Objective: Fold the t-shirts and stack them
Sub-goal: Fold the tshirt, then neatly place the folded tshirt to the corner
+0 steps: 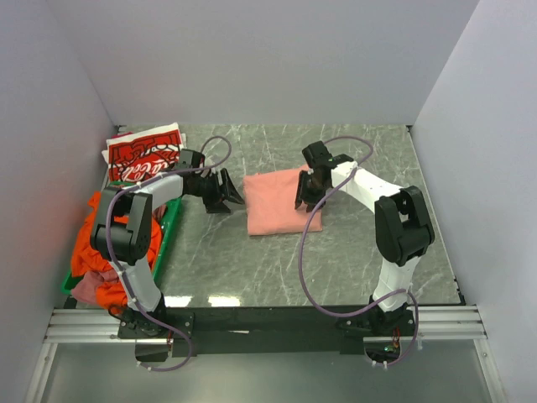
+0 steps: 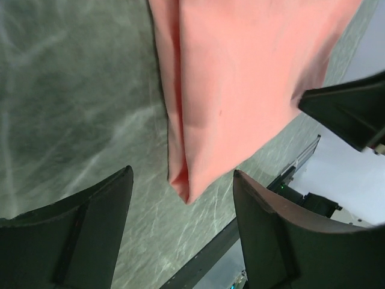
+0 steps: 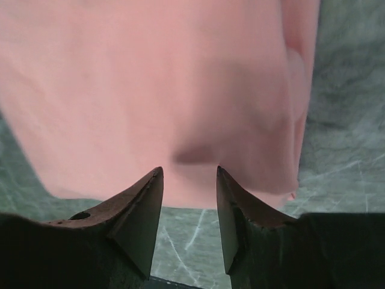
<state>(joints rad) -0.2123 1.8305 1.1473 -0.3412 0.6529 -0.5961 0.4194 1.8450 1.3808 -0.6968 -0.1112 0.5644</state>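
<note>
Salmon-pink t-shirt (image 1: 277, 204): folded to a compact rectangle, lying flat near the middle of the table (image 1: 377, 168); its creased long edge and one corner show in the left wrist view. Judged to be still to join the stack at the far left corner.

Right gripper (image 3: 189, 171): low over the fold's right edge, jaws a narrow gap apart, cloth visible behind them but not pinched; placed as if to press or square that edge.

Left gripper (image 2: 181, 174): just beside the fold's left edge, jaws wide apart and holding nothing; it hangs over bare table.

Red Coca-Cola t-shirt (image 1: 144, 154): folded, at the far left corner, well apart from the pink one.

Orange t-shirt (image 1: 109, 235): crumpled, spilling over the green crate (image 1: 168, 231) along the left edge; not yet folded.

Mauve t-shirt (image 1: 88, 288): a bunched patch at the crate's near end, beneath the orange.

Open room: bare surface lies between the fold and the near edge, and toward the right edge; the left arm reaches out past the crate.
</note>
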